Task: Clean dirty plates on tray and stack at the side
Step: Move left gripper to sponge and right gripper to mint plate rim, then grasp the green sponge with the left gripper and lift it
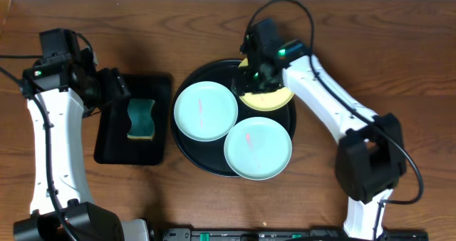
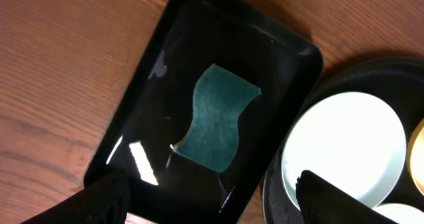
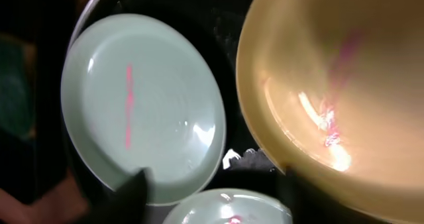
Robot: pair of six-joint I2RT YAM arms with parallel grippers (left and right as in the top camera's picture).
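Observation:
The round black tray holds all three plates. One mint-green plate lies at its left, also seen in the left wrist view. The second mint-green plate lies at front right. The yellow plate lies at the back, partly hidden under my right gripper. That gripper is open, one finger over the left mint plate and one at the yellow plate's rim. All three plates show pink streaks. My left gripper is open and empty.
A smaller black rectangular tray lies left of the round tray, with a green sponge in it. My left gripper hovers over its back left part. Brown wooden table lies all around.

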